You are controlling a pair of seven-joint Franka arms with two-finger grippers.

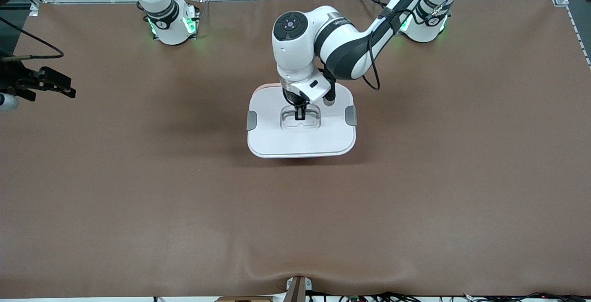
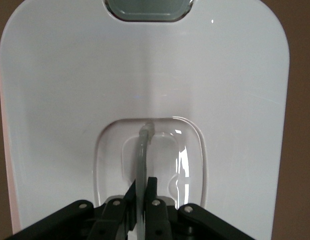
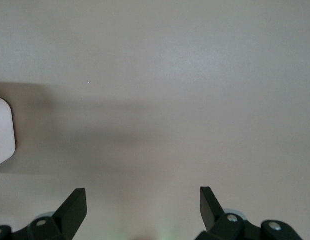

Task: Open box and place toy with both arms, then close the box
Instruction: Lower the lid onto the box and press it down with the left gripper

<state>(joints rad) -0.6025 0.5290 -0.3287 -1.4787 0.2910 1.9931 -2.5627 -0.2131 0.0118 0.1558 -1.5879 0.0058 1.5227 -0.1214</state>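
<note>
- Across the whole front view spreads the brown table, reaching from the robot bases at 12 o'clock down to the camera's edge at 6 o'clock.
- Reaching in from its base at about 1 o'clock, the left arm bends over the middle of the table and points its wrist straight down at the box.
- At 10 o'clock, at the right arm's end of the table, the right arm waits; only its base and its black hand show.
- Near the table's centre, a touch toward 12 o'clock, sits the box, its white lid held over it, with a grey clip at its 9 o'clock side and another at its 3 o'clock side.
- Down in the lid's recessed centre is the left gripper; in the left wrist view its fingers are pressed together on the clear handle, which runs upright between them.
- Over bare table hangs the right gripper, its fingers spread wide and pinching nothing, with a white corner of the box at the edge of its wrist view.
</note>
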